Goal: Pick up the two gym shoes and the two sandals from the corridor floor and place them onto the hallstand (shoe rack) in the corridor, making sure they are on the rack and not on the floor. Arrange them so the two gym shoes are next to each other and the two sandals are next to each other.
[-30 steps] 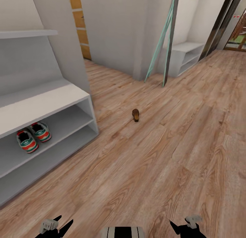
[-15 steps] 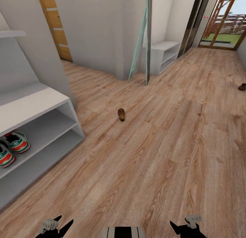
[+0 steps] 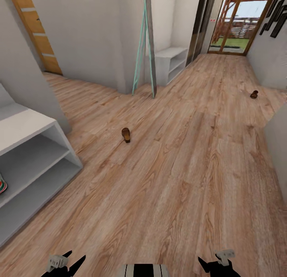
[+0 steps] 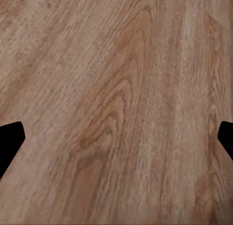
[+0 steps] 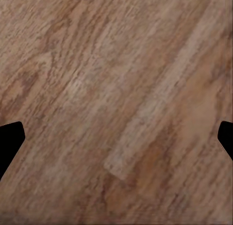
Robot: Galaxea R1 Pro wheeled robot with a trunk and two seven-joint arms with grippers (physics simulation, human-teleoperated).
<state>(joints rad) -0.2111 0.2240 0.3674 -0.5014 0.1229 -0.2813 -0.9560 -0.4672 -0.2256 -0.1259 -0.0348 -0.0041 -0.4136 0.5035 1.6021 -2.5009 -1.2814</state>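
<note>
corridor floor (image 3: 179,181): light wood-grain planks with knots | on floor: one brown sandal (image 3: 126,134) mid-corridor, well apart from second sandal (image 3: 254,94) far right near wall | hallstand (image 3: 28,129) at left, pale grey, two open tiers, standing on floor | middle tier: edge of gym shoe (image 3: 1,186) at frame edge

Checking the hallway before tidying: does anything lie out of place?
Yes. Two sandals lie on the floor, far apart: one mid-corridor, the other near the right wall. Neither is on the rack.
</note>
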